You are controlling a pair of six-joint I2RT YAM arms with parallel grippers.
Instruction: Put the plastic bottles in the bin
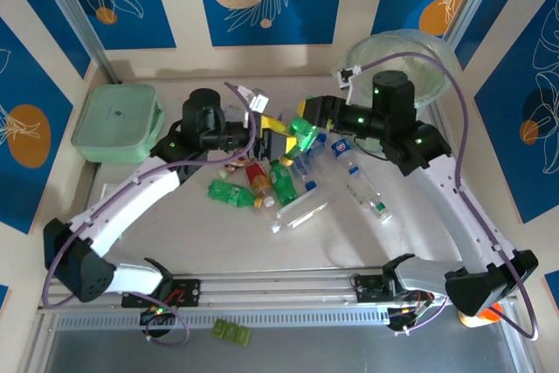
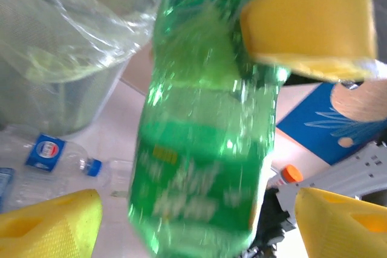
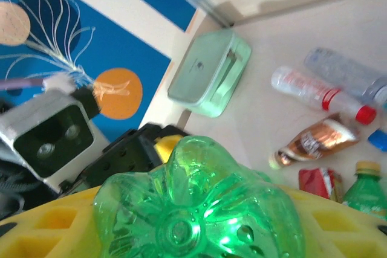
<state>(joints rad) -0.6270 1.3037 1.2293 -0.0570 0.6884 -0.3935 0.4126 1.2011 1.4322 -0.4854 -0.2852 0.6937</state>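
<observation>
A green plastic bottle (image 1: pixel 303 132) hangs in the air over the pile of plastic bottles (image 1: pixel 262 185). My right gripper (image 1: pixel 313 118) is shut on it; in the right wrist view its ribbed base (image 3: pixel 193 209) sits between my yellow fingers (image 3: pixel 48 228). My left gripper (image 1: pixel 281 140) stands open around the same bottle (image 2: pixel 199 167), and gaps show between the bottle and both of its fingertips (image 2: pixel 54 225). The bin (image 1: pixel 410 58), a round bucket with a pale green liner (image 2: pixel 60 40), stands at the far right, just behind the right arm.
A mint-green lidded box (image 1: pixel 116 122) sits at the far left. Clear bottles (image 1: pixel 367 194) lie right of the pile. A red-capped bottle (image 3: pixel 314 92) and a brown one (image 3: pixel 317 140) lie on the table. An orange-capped bottle (image 2: pixel 287 174) lies near the right arm.
</observation>
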